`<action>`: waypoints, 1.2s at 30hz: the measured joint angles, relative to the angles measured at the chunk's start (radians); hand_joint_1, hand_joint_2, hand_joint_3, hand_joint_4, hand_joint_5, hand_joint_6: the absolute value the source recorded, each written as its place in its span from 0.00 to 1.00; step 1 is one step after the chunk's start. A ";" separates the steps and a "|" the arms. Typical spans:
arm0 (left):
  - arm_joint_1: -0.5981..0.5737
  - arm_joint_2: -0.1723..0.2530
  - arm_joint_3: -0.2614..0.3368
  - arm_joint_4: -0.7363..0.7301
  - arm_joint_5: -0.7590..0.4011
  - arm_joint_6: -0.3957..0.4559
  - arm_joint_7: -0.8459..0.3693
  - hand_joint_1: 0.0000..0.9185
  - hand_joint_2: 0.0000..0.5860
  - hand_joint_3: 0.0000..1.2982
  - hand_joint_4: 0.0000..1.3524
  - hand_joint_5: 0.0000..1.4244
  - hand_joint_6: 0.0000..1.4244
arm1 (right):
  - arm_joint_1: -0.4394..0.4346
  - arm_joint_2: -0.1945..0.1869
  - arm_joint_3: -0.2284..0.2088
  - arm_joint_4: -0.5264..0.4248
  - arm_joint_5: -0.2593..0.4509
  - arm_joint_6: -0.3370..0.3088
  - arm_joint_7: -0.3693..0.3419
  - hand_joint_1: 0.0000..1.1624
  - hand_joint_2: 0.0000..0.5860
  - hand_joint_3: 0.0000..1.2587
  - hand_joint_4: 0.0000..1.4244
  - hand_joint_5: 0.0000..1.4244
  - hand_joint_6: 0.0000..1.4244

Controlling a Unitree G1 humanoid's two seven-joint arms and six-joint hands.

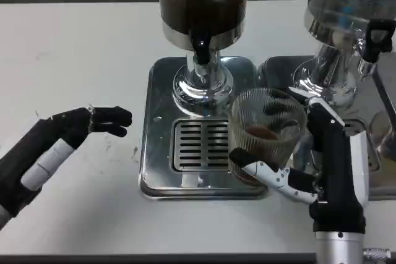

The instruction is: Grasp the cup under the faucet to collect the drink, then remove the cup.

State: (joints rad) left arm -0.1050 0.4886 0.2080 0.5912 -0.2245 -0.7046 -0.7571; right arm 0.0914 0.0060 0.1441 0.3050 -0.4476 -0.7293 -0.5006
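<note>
- Ribbed clear plastic, the cup [267, 133] holds a shallow pool of brown drink at its bottom and is held above the right edge of the left drip tray [162, 180], to the right of the slotted grate [199, 145].
- The right robot hand [309, 159] grasps the cup: thumb across the near wall, fingers round the far right side.
- The cup is no longer under the faucet [201, 47] of the dark drink dispenser [203, 1]; it is held in the air near and to the right of it, overlapping the seam with the second tray [365, 183].
- Judged from this, collecting is done and removal is under way; what is left is carrying the cup off the trays and setting it down on the white worktop [80, 47].
- The cup is lifted off the tray.
- The left robot hand [68, 137] hovers over the worktop to the left, grasping nothing, fingers loosely extended toward the tray.
- A second, clear dispenser [346, 4] stands at far right.
</note>
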 measured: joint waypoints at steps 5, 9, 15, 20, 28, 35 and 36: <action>0.037 0.003 -0.026 -0.081 0.014 -0.038 0.000 0.00 0.08 0.31 0.23 0.24 0.15 | 0.047 -0.015 -0.008 -0.078 0.009 0.031 0.050 0.91 0.08 0.64 0.68 0.78 1.00; 0.064 0.010 -0.034 -0.155 0.023 -0.071 0.000 0.00 0.08 0.30 0.22 0.23 0.15 | 0.073 -0.020 -0.015 -0.132 0.024 0.046 0.085 0.91 0.08 0.65 0.69 0.78 1.00; 0.107 0.036 -0.041 -0.256 0.034 -0.111 0.000 0.00 0.08 0.28 0.20 0.22 0.14 | 0.115 -0.023 -0.023 -0.206 0.039 0.062 0.123 0.91 0.08 0.65 0.69 0.78 1.00; 0.131 0.065 -0.059 -0.304 0.039 -0.150 0.000 0.00 0.08 0.27 0.19 0.21 0.13 | 0.139 -0.023 -0.025 -0.248 0.042 0.066 0.141 0.91 0.08 0.65 0.69 0.78 1.00; 0.177 0.107 -0.064 -0.370 0.041 -0.208 0.000 0.00 0.05 0.22 0.12 0.14 0.11 | 0.191 -0.024 -0.031 -0.329 0.053 0.071 0.187 0.91 0.08 0.65 0.69 0.79 1.00; 0.229 0.146 -0.058 -0.422 0.046 -0.265 0.006 0.00 0.04 0.18 0.08 0.09 0.09 | 0.232 -0.023 -0.044 -0.378 0.067 0.085 0.223 0.91 0.08 0.66 0.70 0.79 1.00; 0.236 0.154 -0.052 -0.433 0.046 -0.273 0.007 0.00 0.04 0.18 0.06 0.07 0.09 | 0.237 -0.023 -0.046 -0.388 0.071 0.085 0.227 0.91 0.08 0.66 0.70 0.79 1.00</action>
State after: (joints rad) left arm 0.1315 0.6421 0.1556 0.1583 -0.1786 -0.9775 -0.7500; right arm 0.3285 -0.0166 0.0985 -0.0830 -0.3767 -0.6438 -0.2731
